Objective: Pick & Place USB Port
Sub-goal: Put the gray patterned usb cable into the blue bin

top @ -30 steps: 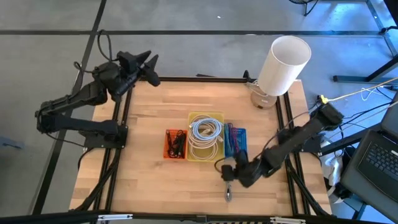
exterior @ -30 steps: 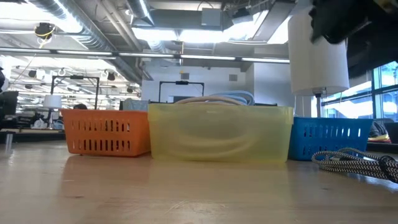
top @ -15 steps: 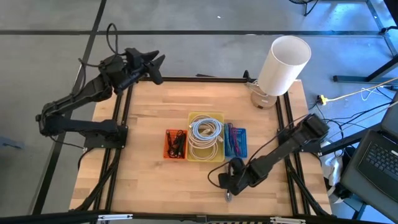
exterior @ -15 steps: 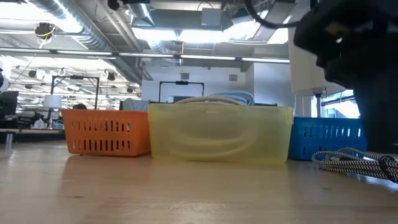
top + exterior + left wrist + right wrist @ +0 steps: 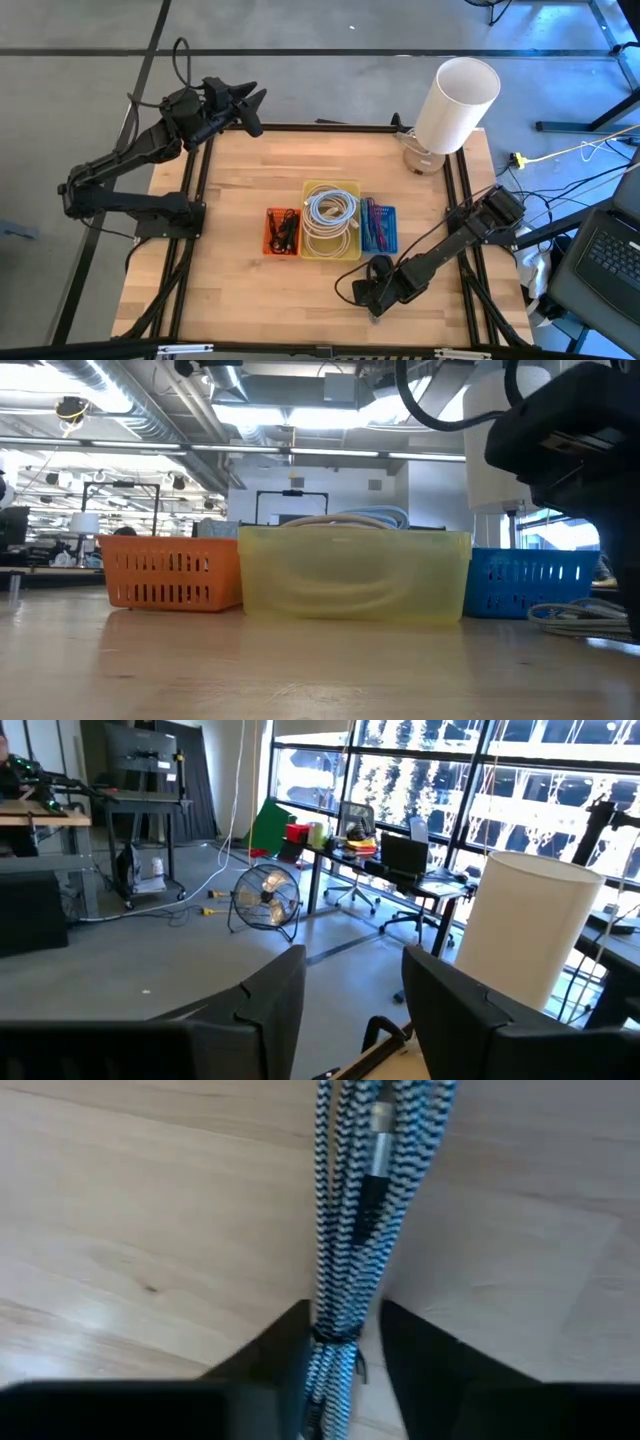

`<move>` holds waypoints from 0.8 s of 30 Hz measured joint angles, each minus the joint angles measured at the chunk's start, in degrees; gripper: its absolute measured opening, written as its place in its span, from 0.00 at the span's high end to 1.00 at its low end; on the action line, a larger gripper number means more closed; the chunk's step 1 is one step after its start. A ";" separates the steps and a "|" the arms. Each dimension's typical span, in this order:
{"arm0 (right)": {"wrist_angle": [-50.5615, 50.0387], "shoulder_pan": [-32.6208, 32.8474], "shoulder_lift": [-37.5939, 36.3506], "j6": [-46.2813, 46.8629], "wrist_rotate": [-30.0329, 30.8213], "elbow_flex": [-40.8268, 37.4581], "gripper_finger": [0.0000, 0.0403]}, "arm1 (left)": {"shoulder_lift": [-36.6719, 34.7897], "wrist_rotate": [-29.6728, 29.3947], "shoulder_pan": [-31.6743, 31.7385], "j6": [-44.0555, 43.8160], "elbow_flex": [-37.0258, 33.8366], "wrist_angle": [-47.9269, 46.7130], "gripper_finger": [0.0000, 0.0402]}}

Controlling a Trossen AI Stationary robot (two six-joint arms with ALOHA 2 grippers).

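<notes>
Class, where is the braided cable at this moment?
The braided cable lies on the table's front edge, before the blue basket, between the right gripper's fingers.

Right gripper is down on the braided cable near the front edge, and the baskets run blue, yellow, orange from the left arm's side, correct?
Not quite: the high view shows the orange basket nearest the left arm, then the yellow basket, then the blue basket. The right gripper does straddle the braided cable.

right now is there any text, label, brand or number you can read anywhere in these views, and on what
None can be read.
Orange basket, yellow basket and blue basket: no labels show.
White lamp shade: plain.
Braided cable between the right gripper's fingers: no print shows.
Room behind the table in the low view: signs, if any, too small to read.
</notes>
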 joint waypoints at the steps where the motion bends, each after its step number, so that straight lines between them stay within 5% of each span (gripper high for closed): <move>1: -0.28 0.00 0.02 0.00 -0.06 -0.02 0.73 | 0.00 0.00 0.00 -0.01 0.00 0.00 0.60; 5: -0.66 0.03 0.03 0.00 -0.07 -0.09 0.93 | 0.00 0.00 -0.02 -0.01 0.00 0.00 0.60; 15: -4.32 0.02 -0.11 -0.56 0.37 3.29 0.94 | 0.00 -0.02 -0.02 0.87 0.00 -0.02 0.61; 24: -18.31 -0.01 -1.46 -5.58 3.75 18.70 0.94 | -0.02 -0.04 0.00 1.89 0.01 -0.04 0.61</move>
